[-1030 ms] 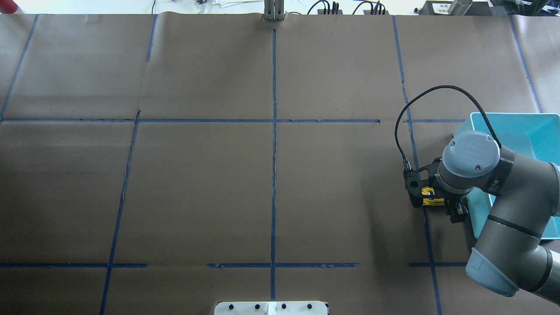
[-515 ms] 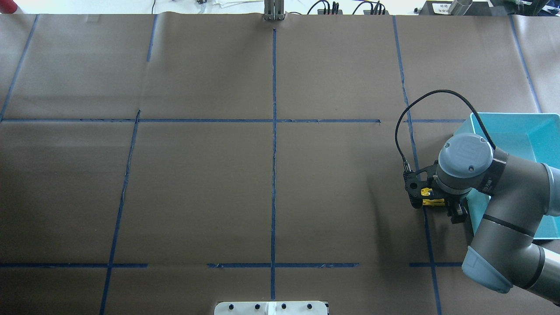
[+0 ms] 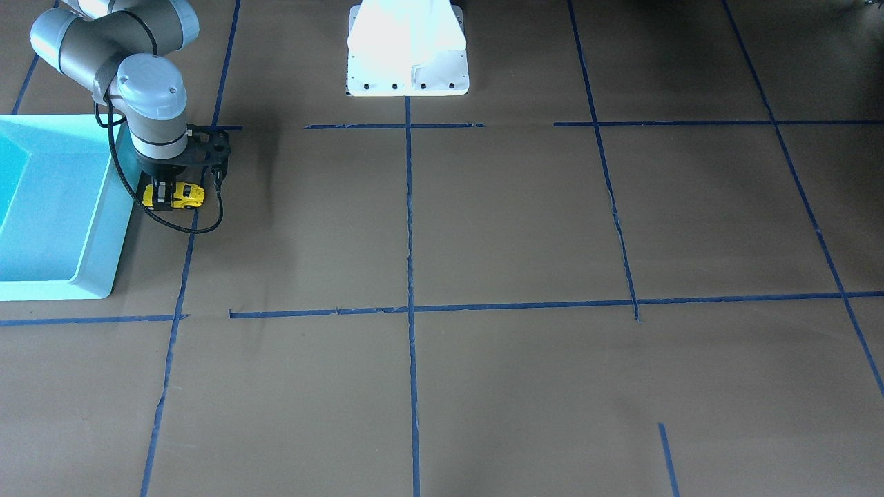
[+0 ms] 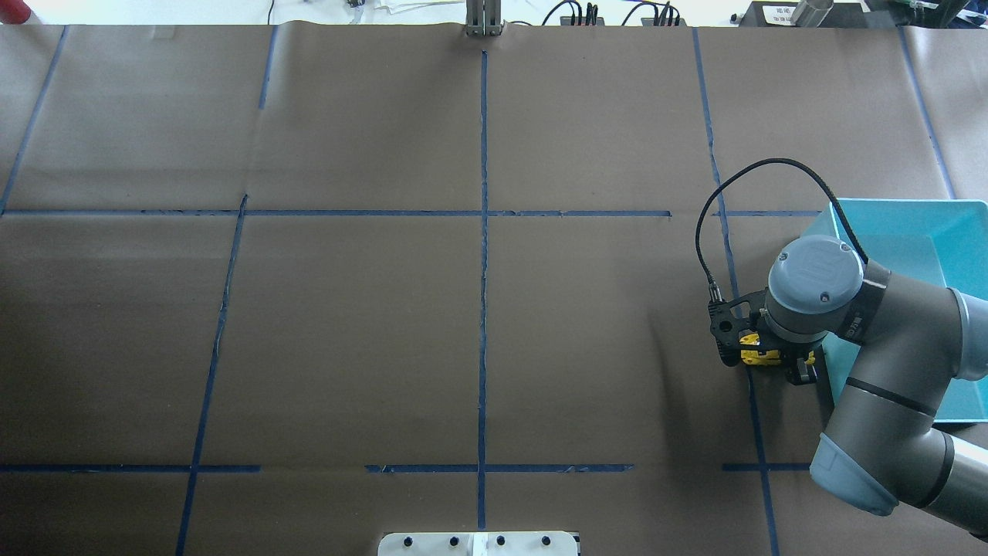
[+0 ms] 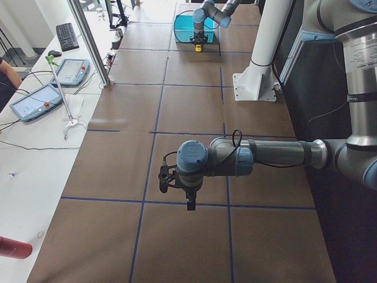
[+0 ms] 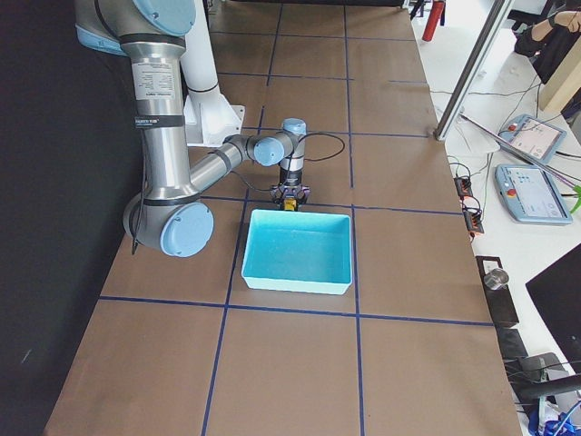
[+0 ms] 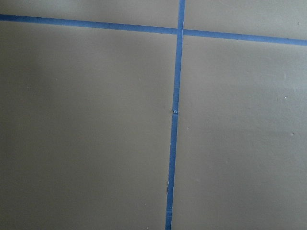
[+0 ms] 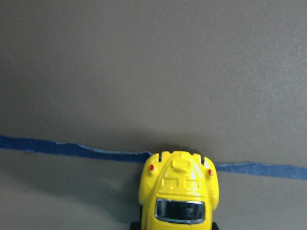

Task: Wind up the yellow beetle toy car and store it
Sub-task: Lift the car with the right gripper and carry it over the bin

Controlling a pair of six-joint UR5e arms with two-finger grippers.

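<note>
1. Right arm's wrist has edged toward the desk's point(image 3: 483, 228) centre since the earlier frame; the yellow beetle toy car point(image 3: 186, 196) has barely shifted.
2. The car looks light, hard and glossy, so likely slippery, and is best gripped across its flanks.
3. The right end effector point(image 3: 161, 194) appears to be still closing around the car, which sits on the desk directly beneath it, with the turquoise bin point(image 3: 90, 207) just beside.
4. For the left end effector point(image 5: 188, 200), apart or together cannot be told.

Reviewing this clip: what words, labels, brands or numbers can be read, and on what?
None reads clearly.
Wrist band: print too small.
Wrist cap: embossed logo, illegible.
Upper-arm sticker: too small.
White label past the table: blurred.
Car: no text visible.
</note>
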